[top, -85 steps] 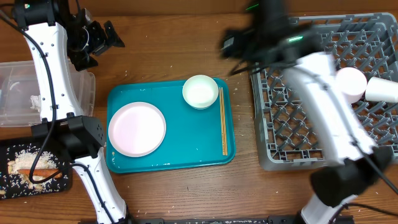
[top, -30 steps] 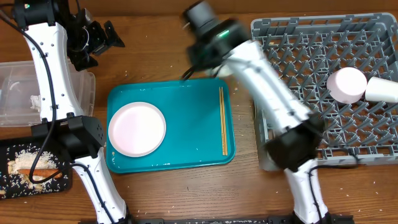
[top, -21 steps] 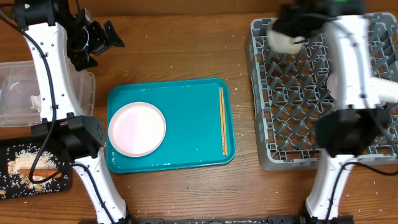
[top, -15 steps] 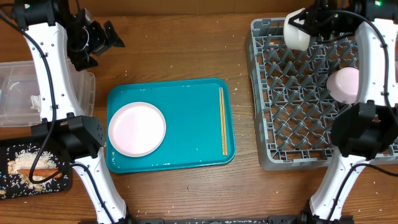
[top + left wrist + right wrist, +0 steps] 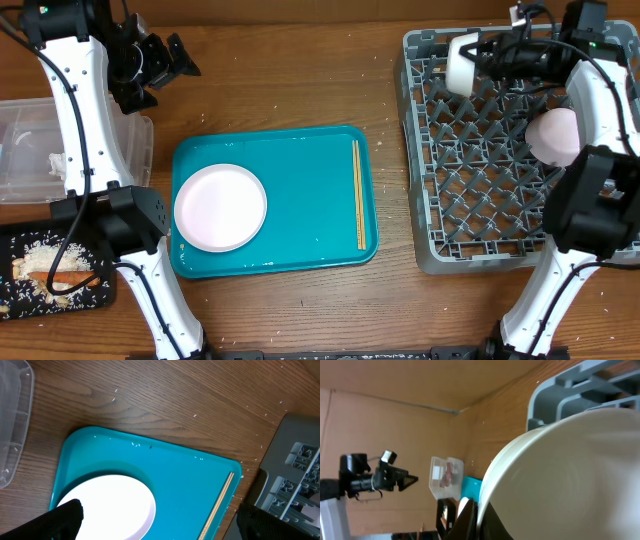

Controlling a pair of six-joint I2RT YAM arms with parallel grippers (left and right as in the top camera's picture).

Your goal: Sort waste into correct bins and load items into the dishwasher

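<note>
My right gripper point(image 5: 481, 58) is shut on the rim of a white bowl point(image 5: 461, 63), which hangs tipped on its side over the far left corner of the grey dishwasher rack point(image 5: 480, 190). In the right wrist view the bowl point(image 5: 570, 475) fills the lower right of the frame, with its rim pinched between my fingers point(image 5: 468, 521). A small white plate point(image 5: 220, 207) and a pair of chopsticks point(image 5: 360, 195) lie on the teal tray point(image 5: 300, 170). My left gripper point(image 5: 168, 75) hangs open at the far left, high above the plate point(image 5: 110, 505) and holding nothing.
A pink round dish point(image 5: 555, 135) sits in the rack under my right arm. A clear tub point(image 5: 20, 150) stands at the left edge. The black tray point(image 5: 20, 240) in front of it holds a carrot point(image 5: 50, 268) and pale scraps.
My right arm has lifted the bowl off the teal tray and carried it to the rack's far left corner. There it has tipped onto its side. The left arm has not moved.
</note>
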